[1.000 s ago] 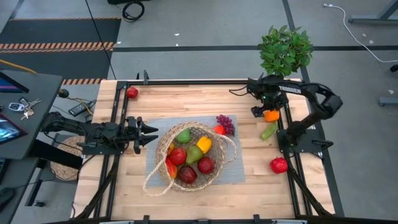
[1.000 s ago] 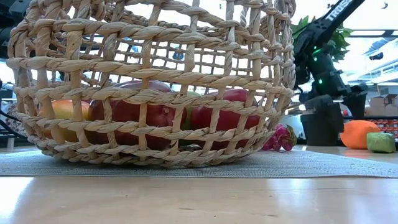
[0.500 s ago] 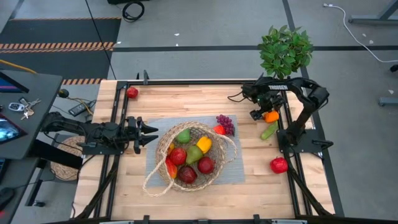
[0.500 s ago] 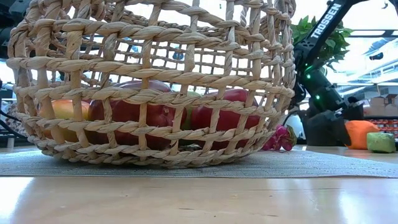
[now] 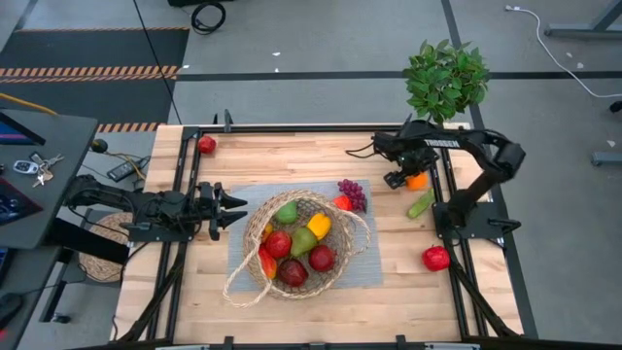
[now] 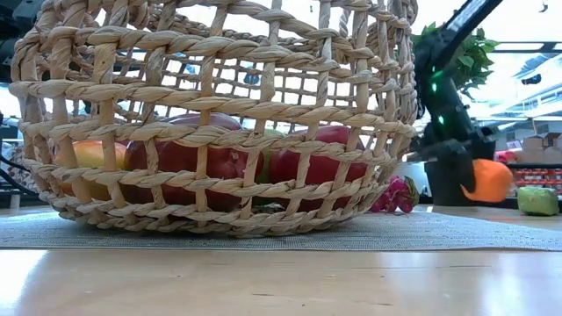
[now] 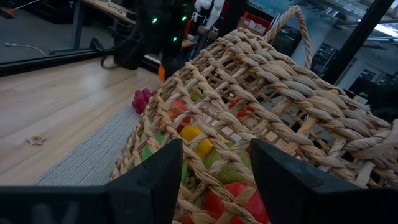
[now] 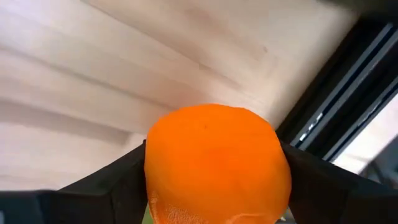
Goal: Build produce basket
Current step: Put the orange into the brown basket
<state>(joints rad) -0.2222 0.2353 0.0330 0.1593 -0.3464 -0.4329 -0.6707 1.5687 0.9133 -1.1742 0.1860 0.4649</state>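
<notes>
Closed around an orange (image 8: 217, 163), the jaws of the right gripper (image 5: 409, 179) are pressing on it from both sides, and in the low view the orange is hanging clear of the tabletop near the far right of the table (image 5: 292, 156). The right arm is reaching from its base at the right edge, elbow bent out past the table frame, with the forearm pointing back toward the middle. One basket (image 5: 292, 243) is sitting on a grey mat (image 5: 360, 267) near the table's centre, its thin handles looping outward. Inside it, the overhead view is showing about seven pieces: three red apples, one green pear, one green piece, one yellow pepper and one red-orange piece at the rim. One bunch of purple grapes (image 5: 352, 192) is lying just beside the basket's far right rim, touching a small red-orange fruit (image 5: 341, 202). One green vegetable (image 5: 421, 204) is lying near the right edge, just below the held orange. One red fruit (image 5: 435, 258) is resting at the right rail, and another red fruit (image 5: 207, 145) is sitting at the far left corner. The left gripper (image 5: 235, 209) is hovering just left of the basket with its jaws part open and empty, its arm stretching low and level from the left side. One potted plant (image 5: 445, 78) is standing beyond the far right corner.
</notes>
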